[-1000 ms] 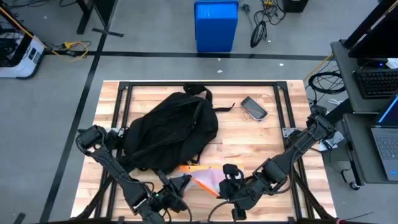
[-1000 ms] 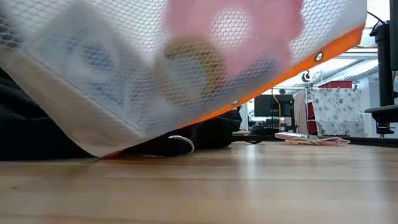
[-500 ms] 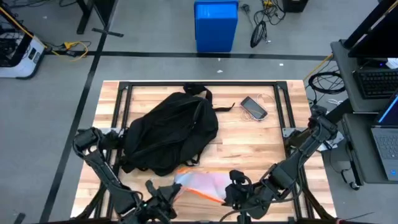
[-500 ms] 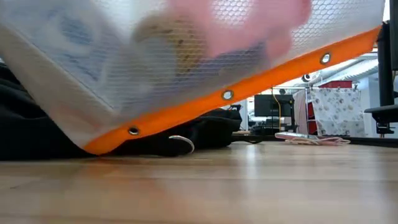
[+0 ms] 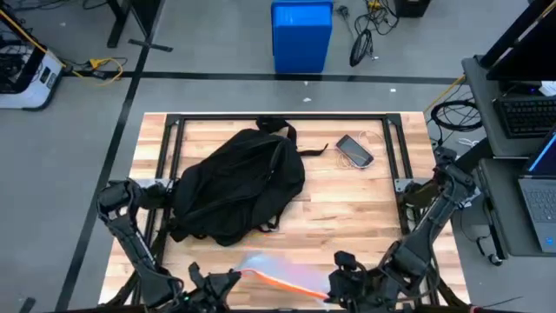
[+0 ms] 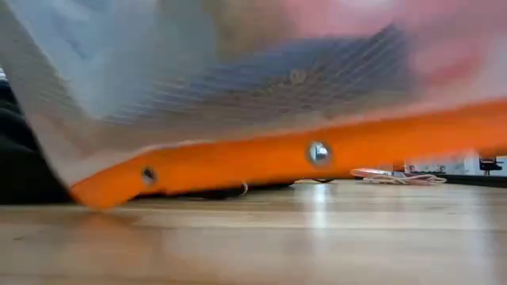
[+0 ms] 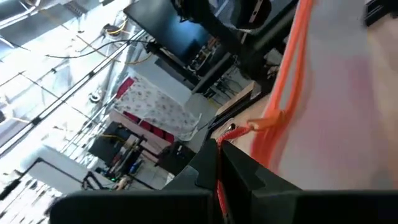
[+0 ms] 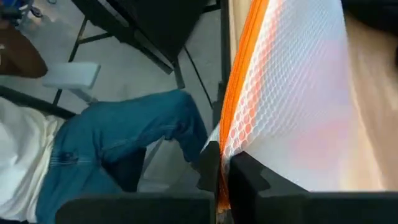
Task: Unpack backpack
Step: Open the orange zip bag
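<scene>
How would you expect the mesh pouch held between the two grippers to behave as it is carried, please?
The mesh pouch probably sags: its netting looks soft, held only by the red cord on its orange edge in the left gripper and by the edge itself in the right gripper. Blurred shapes inside suggest loose contents that may shift. Probably light.

You are in a robotics lab: grey concrete floor (image 5: pixel 78 130) with loose black cables (image 5: pixel 360 39), a blue plastic bin (image 5: pixel 301 35), an open laptop (image 5: pixel 540 196) beside the slatted wooden worktop (image 5: pixel 347 209).

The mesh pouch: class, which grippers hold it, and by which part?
Both. The left gripper pinches the mesh pouch by the red cord on its orange edge, the right gripper by the edge itself, clear of the backpack.
</scene>
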`<state>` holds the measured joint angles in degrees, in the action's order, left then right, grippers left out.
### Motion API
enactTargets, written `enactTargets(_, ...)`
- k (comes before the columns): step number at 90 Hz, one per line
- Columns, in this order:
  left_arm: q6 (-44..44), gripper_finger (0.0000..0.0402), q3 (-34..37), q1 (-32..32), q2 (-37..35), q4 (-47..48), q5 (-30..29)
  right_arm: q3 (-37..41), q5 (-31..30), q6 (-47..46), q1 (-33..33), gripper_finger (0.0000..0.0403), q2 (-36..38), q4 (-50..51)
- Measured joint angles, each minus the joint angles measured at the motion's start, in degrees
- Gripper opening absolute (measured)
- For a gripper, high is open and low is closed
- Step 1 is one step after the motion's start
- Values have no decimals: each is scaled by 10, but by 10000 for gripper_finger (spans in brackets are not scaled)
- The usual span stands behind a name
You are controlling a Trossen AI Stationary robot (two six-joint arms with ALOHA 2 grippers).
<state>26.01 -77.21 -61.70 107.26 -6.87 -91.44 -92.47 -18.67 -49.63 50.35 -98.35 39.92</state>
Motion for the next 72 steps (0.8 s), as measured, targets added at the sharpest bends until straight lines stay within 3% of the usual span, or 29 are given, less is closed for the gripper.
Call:
enactTargets(41,-1,0,0,-20,-1,-22,11,0,-47,-32,29,0,0,38)
enactTargets(72,-17,0,17,15,-1,-9,14,0,-70,-138,31,0,0,175)
